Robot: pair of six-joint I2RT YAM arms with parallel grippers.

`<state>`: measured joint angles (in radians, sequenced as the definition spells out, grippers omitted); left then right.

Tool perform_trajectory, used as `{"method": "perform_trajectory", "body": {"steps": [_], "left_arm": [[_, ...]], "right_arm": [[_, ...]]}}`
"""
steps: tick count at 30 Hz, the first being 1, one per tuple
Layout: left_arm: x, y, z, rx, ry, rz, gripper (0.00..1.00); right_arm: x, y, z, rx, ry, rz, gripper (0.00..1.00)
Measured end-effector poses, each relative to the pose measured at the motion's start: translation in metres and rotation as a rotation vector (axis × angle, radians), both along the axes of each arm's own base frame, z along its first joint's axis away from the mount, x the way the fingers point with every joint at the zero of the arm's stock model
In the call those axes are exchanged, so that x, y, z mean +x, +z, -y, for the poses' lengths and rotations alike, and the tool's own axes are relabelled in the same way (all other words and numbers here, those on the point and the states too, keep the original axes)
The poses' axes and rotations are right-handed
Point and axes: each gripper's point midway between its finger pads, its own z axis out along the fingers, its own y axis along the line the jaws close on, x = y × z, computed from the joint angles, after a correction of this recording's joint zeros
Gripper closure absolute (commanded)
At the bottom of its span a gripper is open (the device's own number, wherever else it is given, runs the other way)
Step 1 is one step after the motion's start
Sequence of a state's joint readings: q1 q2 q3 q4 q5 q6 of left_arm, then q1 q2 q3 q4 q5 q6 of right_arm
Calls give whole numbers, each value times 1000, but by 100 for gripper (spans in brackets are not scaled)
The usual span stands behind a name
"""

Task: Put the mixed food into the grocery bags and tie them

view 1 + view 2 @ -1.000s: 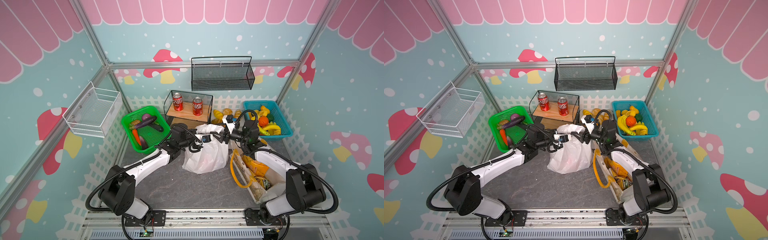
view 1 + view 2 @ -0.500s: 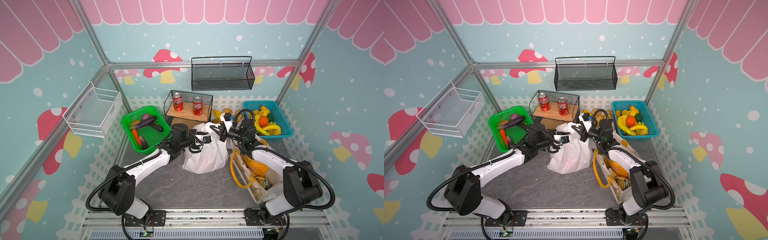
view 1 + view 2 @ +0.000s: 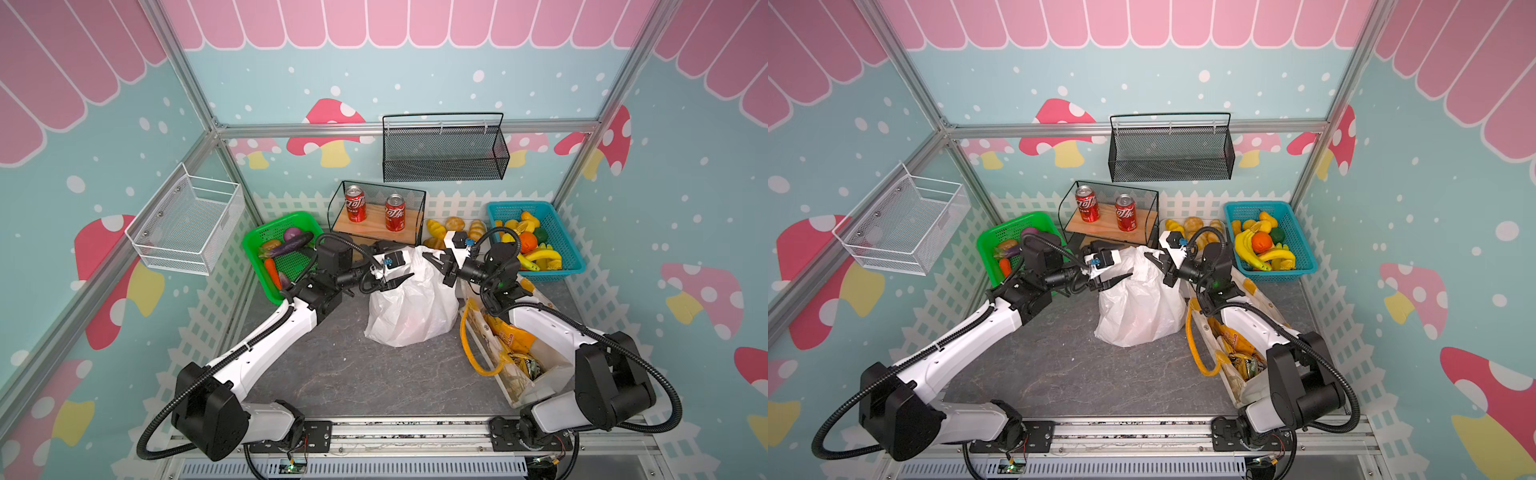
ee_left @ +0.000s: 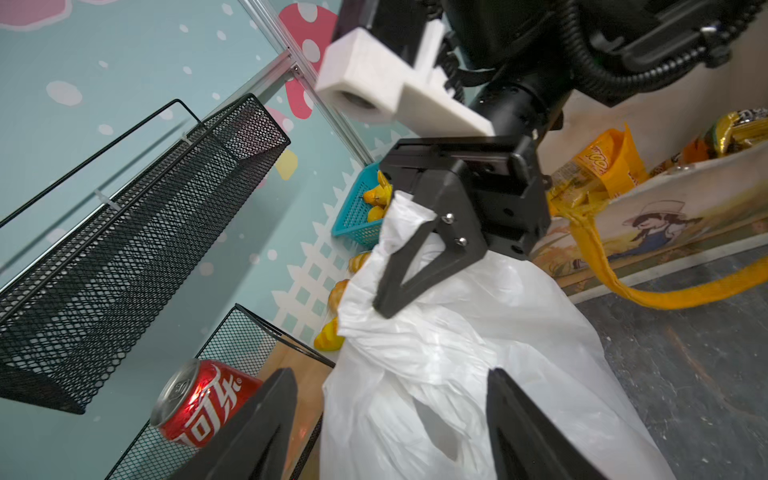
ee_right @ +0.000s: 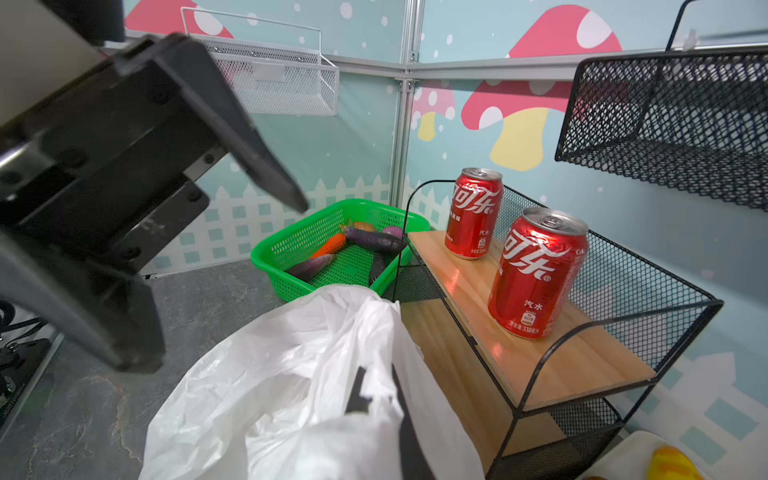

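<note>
In both top views the cream tote [image 3: 521, 392] lies at lower right and the white plastic bag [image 3: 411, 307] stands at centre. Only the left wrist view clearly shows the right gripper [image 4: 390, 295], mid-frame, clenched on the bag's top. The left gripper [image 4: 390, 374] is spread wide at the bottom edge, released. Snack packets [image 3: 509, 336] fill the tote.

Ctr: plastic bag [image 3: 411, 309]; tote [image 3: 540, 380] just R; rack [image 3: 374, 226] behind.
</note>
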<state>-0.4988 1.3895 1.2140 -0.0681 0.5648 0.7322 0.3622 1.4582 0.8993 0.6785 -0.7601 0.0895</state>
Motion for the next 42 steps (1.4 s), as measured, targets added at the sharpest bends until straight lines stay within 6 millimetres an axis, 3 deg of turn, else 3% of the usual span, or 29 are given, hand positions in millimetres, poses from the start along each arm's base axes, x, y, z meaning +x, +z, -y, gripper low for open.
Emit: {"method": "perform_trajectory", "body": {"steps": [3,10,16,21,23,26,28,34,38,42], "left_arm": [[17,1,9,11,6,-65,16],[32,-42,19,105,3,-274,22],[31,-59,19,141,4,-348,41],[34,-59,21,142,2,-355,66],[34,-59,21,141,0,-354,81],[33,-58,22,139,-6,-348,90],[32,-58,22,139,-11,-335,94],[16,-56,16,150,-55,-254,98],[8,-48,16,150,-90,-197,99],[7,-48,17,159,-108,-165,99]], "right_arm": [[-6,4,0,12,17,18,100],[-10,10,1,27,22,34,100],[-12,13,1,35,28,43,100],[-14,13,2,38,26,47,100],[-16,12,3,37,21,47,100],[-16,13,5,33,11,53,100],[-16,13,6,24,-2,60,93],[-18,11,11,-57,-43,131,57],[-17,-1,10,-122,-42,156,49],[-15,-9,6,-155,-17,160,48]]}}
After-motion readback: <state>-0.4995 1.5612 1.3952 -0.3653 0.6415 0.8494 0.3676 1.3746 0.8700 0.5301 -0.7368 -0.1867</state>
